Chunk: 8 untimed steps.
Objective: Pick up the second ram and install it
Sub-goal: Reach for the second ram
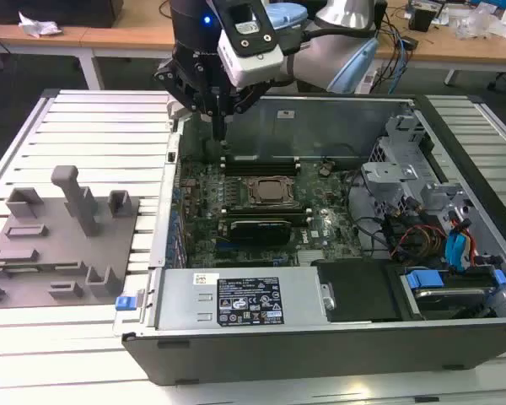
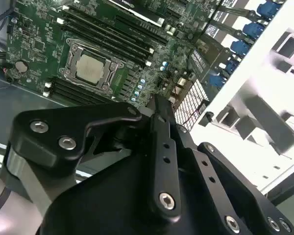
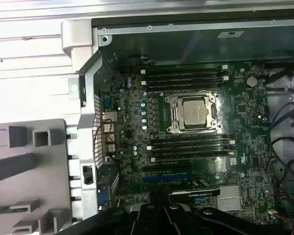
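Note:
My gripper (image 1: 218, 128) hangs over the far corner of the motherboard (image 1: 261, 211), on the exterior view's left side of the open computer case. Its fingers meet in one dark point, shut, with nothing showing between them. In the second wrist view the gripper (image 2: 158, 105) points down at the board's edge beside the CPU socket (image 2: 90, 68). Dark memory slots (image 3: 183, 78) run along both sides of the socket (image 3: 193, 112). A narrow greenish strip (image 3: 1, 210) lies on the grey fixture (image 3: 34, 166); I cannot tell whether it is the second ram.
The case wall (image 1: 164, 211) stands between the board and the grey fixture (image 1: 59, 245) with its upright blocks. A black card (image 1: 257, 228) sits below the socket. Cables and a drive cage (image 1: 422, 219) crowd the exterior view's right. The power supply (image 1: 236, 299) lies at the front.

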Tool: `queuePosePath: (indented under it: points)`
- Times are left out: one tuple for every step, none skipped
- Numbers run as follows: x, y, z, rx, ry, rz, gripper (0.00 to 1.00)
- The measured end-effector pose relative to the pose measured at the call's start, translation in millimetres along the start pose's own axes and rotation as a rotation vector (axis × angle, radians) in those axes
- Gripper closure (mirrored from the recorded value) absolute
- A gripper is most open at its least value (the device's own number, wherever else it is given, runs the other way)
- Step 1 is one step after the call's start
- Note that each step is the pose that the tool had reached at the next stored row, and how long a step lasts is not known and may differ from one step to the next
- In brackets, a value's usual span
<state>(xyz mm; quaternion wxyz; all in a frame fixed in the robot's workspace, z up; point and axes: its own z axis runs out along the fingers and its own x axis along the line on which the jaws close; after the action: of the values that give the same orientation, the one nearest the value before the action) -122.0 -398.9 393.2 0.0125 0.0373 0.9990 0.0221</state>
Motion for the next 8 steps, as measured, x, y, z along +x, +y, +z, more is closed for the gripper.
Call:
queuePosePath:
  points:
    - [8.2,-0.6,-0.3,0.0001,0.0001,0.0,0.89]
    - [17.9,-1.3,-0.5,0.0,0.0,0.0,0.89]
    - [27.5,-2.0,-0.7,0.0,0.0,0.0,0.89]
    - [33.4,-2.5,-0.8,0.0001,0.0001,0.0,0.89]
    - [39.5,-2.9,-0.8,0.0001,0.0001,0.0,0.89]
    - [41.4,-3.1,-0.7,0.0,0.0,0.0,0.89]
    - [43.8,-3.3,-0.8,0.0001,0.0,0.0,0.89]
    - [49.0,-3.7,-0.8,0.0002,0.0001,0.0,0.89]
